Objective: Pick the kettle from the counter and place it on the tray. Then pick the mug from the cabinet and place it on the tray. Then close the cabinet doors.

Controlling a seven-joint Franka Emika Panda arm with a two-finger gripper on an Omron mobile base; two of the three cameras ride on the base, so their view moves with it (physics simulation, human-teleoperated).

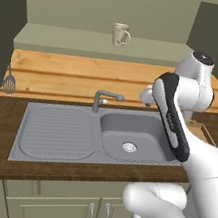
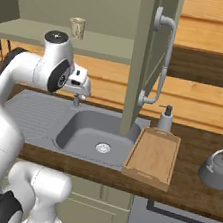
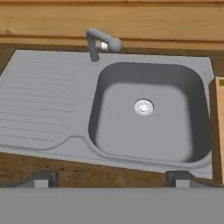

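Note:
A grey kettle [image 2: 219, 170] stands on the dark counter at the far right. To its left a wooden tray [image 2: 152, 157] lies bare beside the sink; its edge [image 3: 220, 118] shows in the hand view. The beige mug [image 1: 121, 34] [image 2: 77, 27] stands on the open cabinet's shelf, about midway between its front edge and the back wall. My gripper [image 2: 82, 90] [image 3: 111, 179] hangs above the sink [image 3: 144, 113], near the faucet [image 3: 98, 43], well left of the kettle. Its fingertips [image 3: 43, 178] stand wide apart, open, with nothing between them.
An open cabinet door [image 2: 151, 59] with a long handle hangs over the sink's right side, between arm and tray. A soap dispenser [image 2: 165, 119] stands behind the tray. A spatula [image 1: 9, 82] hangs at the left wall. The draining board [image 1: 56, 132] lies left of the basin.

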